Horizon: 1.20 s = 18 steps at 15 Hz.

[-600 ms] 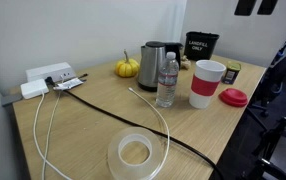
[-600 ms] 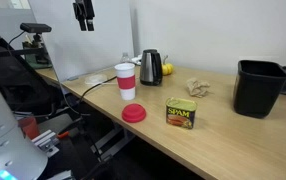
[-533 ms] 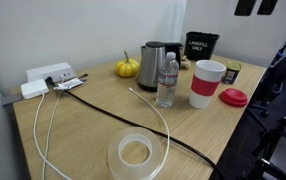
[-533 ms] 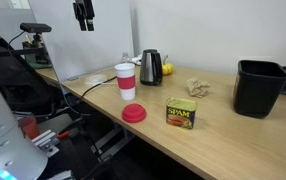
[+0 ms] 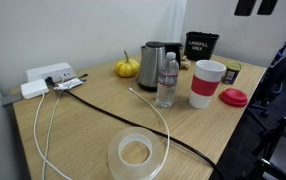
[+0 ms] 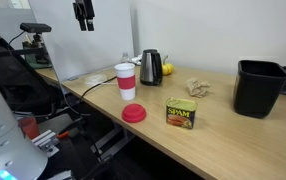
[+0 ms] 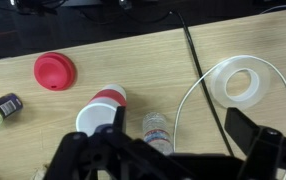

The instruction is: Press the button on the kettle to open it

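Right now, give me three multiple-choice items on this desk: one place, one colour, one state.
1. Nearest the kettle stands: A the water bottle; B the Spam can; C the tape roll.
2. The loose lid by the cup is: A red; B blue; C black.
3. The claw is: A pressing the kettle; B gripping the water bottle; C high up, touching nothing.
Answers: 1 A, the water bottle overlaps the kettle in an exterior view and the others sit far off; 2 A, it shows plain red; 3 C, it hangs far above everything.
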{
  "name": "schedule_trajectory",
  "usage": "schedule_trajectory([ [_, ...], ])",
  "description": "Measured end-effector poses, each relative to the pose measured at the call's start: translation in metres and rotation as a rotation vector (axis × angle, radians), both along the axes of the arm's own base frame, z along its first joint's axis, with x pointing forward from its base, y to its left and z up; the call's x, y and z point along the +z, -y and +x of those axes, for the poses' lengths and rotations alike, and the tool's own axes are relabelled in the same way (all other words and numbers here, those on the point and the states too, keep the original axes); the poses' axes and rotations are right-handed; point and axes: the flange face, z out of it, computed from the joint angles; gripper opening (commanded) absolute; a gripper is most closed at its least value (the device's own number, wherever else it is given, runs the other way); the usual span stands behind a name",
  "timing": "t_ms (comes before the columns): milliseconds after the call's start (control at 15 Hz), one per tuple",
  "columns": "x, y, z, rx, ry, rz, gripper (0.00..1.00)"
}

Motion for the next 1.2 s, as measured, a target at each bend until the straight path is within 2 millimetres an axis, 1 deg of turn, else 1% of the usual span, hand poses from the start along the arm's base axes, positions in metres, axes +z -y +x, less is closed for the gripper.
schedule_trajectory([
  [267, 0.0, 0.0, 0.0, -0.003, 0.003, -0.003, 1.0],
  [600, 0.012, -0.004, 0.007, -0.018, 0.055, 0.009, 1.0],
  [933, 0.016, -0.01, 0.024, -0.021, 0.108, 0.003, 1.0],
  [1200, 0.012, -0.014, 0.046, -0.017, 0.155, -0.019, 1.0],
])
